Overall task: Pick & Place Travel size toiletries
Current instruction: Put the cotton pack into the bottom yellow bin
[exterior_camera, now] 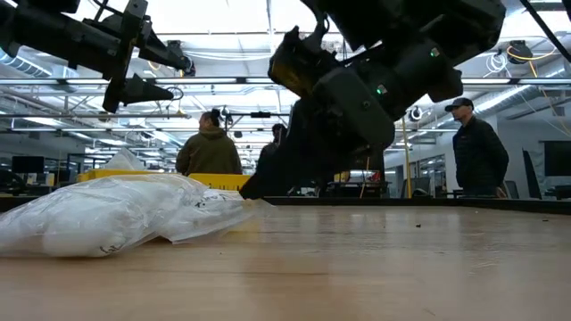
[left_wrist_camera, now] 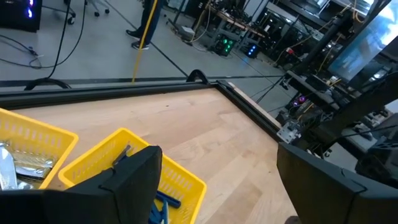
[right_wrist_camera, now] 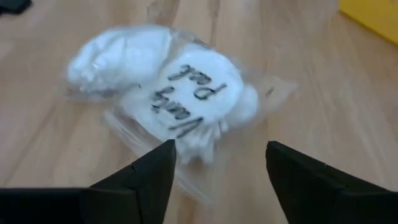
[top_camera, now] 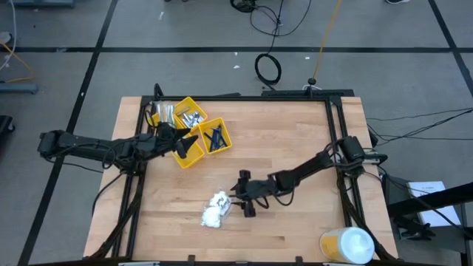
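You've got the compartment tray [top_camera: 194,131] at 11 o'clock on the bench [top_camera: 295,140], left hand [top_camera: 185,138] over it; bags of lumps [top_camera: 216,210] at 6, right hand [top_camera: 238,202] just beside at their 3; round container [top_camera: 347,245] at 5.

Table [top_camera: 295,148]: pale wood, smooth, matt.
Bags [right_wrist_camera: 180,106]: clear glossy plastic, white fluffy lumps inside.
Tray [top_camera: 194,151]: yellow slotted plastic.
Fingers [right_wrist_camera: 146,180]: dark, matt.
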Controlling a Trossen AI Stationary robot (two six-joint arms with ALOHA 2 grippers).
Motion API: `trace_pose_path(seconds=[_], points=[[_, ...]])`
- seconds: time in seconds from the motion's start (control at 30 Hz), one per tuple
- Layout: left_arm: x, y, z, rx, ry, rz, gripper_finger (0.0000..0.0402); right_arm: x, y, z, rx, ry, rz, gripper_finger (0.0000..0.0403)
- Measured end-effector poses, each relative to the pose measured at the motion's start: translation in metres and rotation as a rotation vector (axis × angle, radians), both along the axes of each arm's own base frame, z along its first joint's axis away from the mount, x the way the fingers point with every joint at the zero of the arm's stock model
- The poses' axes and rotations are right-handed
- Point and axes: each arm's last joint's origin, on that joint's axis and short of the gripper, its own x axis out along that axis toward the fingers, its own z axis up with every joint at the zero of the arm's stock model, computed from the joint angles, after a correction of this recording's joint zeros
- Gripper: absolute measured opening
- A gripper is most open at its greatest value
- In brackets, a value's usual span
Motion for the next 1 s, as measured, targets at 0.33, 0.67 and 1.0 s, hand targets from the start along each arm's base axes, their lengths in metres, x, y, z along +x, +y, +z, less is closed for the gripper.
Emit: trace_pose_path(seconds=[0.33, 0.67, 1.0], points=[[0.0, 0.0, -0.0001, -0.002, 0.0, 0.0, 0.0307, -0.0032, -0.0001, -0.0043, -0.001, 0.056, 0.025, 0.0163], [0.0, 0.0, -0.0002, 0.001, 0.002, 0.0, 0.03, -0.0036, -0.0009, -0.0052, -0.026, 0.062, 0.04, 0.0088], [0.0, 0.0, -0.0002, 0.002, 0.003, 0.0, 0.0299, -0.0035, -0.0078, -0.0075, -0.051, 0.089, 0.078, 0.0005]])
